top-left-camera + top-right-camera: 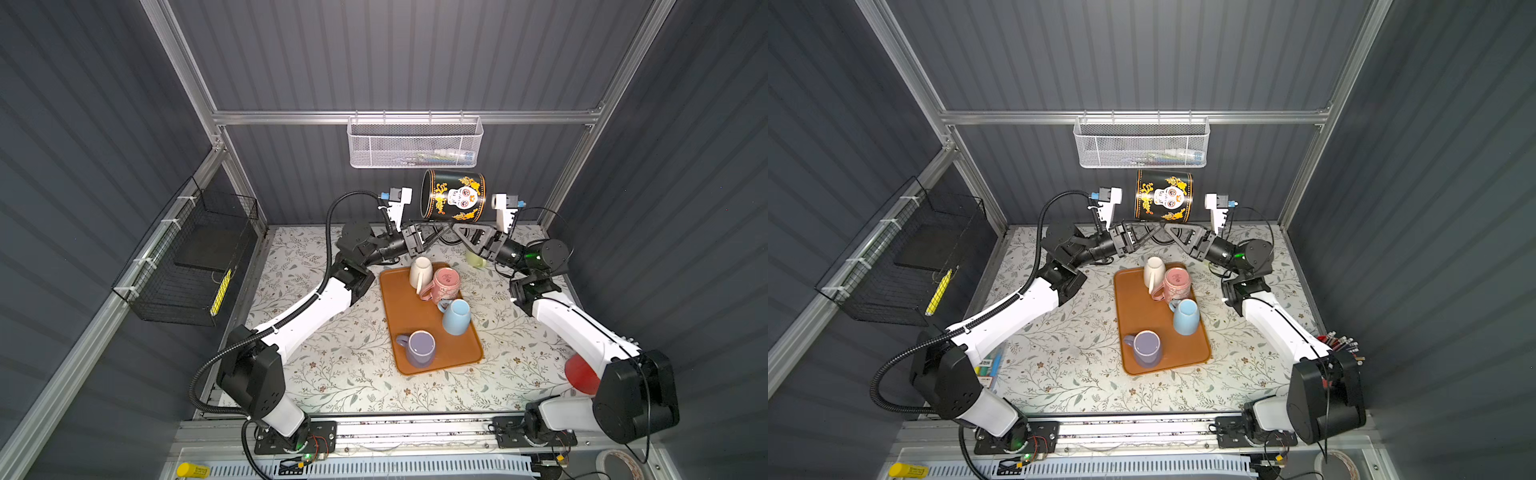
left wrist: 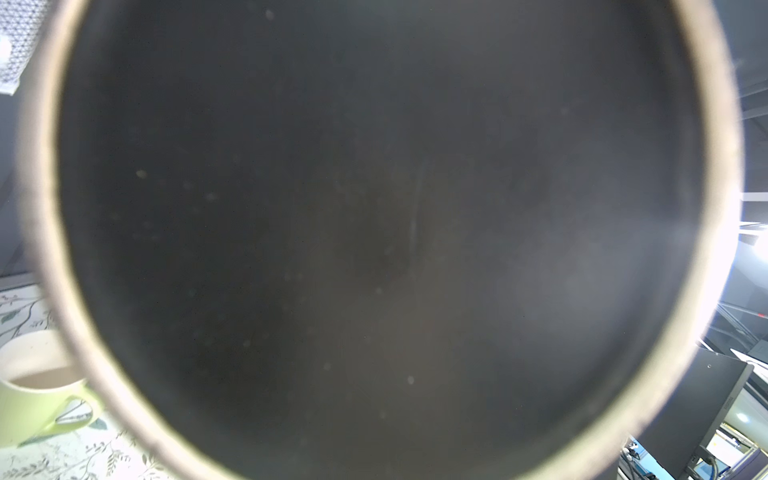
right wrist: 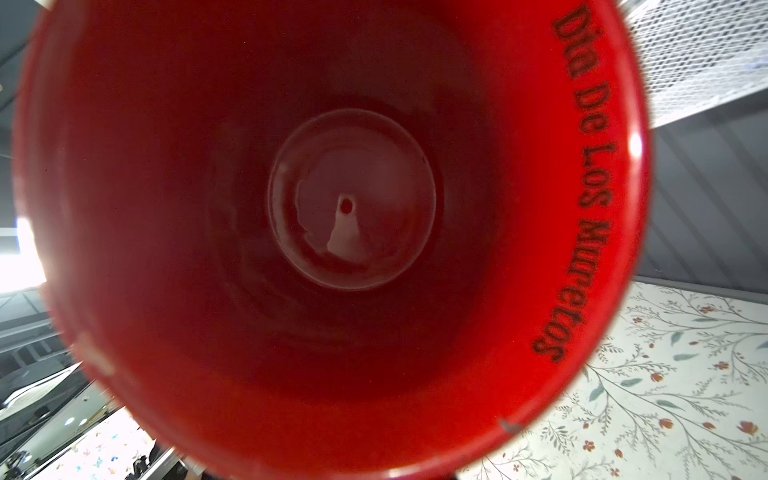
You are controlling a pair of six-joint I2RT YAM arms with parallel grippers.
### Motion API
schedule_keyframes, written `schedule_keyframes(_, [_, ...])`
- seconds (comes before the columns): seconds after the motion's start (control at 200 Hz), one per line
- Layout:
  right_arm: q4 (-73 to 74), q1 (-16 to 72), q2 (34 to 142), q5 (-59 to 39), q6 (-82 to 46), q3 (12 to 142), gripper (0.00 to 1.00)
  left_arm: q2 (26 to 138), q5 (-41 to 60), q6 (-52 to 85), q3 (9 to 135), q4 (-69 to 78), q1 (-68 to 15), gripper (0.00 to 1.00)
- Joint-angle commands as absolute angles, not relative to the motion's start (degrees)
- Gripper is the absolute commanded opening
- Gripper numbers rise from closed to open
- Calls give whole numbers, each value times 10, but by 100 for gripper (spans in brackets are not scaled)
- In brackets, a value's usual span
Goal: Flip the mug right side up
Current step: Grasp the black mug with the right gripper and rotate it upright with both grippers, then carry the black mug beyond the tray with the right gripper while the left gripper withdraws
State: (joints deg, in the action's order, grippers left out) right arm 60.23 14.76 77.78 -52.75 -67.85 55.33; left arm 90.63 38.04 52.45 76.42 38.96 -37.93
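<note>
Though it is black outside, the mug (image 1: 453, 195) (skull-painted) is red inside

Aloft at back centre, on its side, below the rail-hung mesh basket (image 1: 413, 143): skull mug (image 1: 455, 199). On the tray (image 1: 399, 307) in the middle of the table (image 1: 332, 353): far mug (image 1: 420, 270) touching second mug (image 1: 446, 284) on its right, third mug (image 1: 456, 318) at the right edge, fourth mug (image 1: 422, 349) nearest the front. Behind the tray's right corner, straight on the table: lone mug (image 1: 476, 259). On the left wall, wire basket (image 1: 187, 266).
</note>
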Motion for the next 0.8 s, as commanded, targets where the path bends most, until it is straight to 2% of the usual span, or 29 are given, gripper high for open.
schedule_keyframes(0.0, [621, 147, 748, -494, -628, 546, 0, 892, 396, 523, 761, 415, -385, 36])
schedule_keyframes(0.04, [613, 147, 743, -492, -618, 542, 0, 888, 397, 513, 758, 401, -385, 47])
schedule_keyframes(0.07, [606, 147, 739, -489, -611, 539, 0, 884, 397, 504, 757, 389, -385, 52])
schedule_keyframes(0.26, [572, 146, 716, -477, -586, 524, 0, 851, 375, 446, 737, 329, -384, 68])
schedule_keyframes(0.305, [565, 146, 712, -471, -583, 522, 0, 844, 371, 429, 738, 305, -384, 77])
schedule_keyframes(0.34, [556, 145, 709, -469, -580, 521, 0, 838, 366, 412, 742, 279, -384, 96])
schedule_keyframes(0.355, [551, 145, 708, -468, -577, 522, 0, 834, 365, 402, 742, 267, -384, 99])
schedule_keyframes(0.525, [414, 145, 669, -440, -507, 528, 0, 769, 305, 300, 718, 130, -384, 100])
schedule_keyframes(0.795, [43, 146, 629, -310, -339, 636, 0, 634, 112, 178, 638, -80, -384, 100])
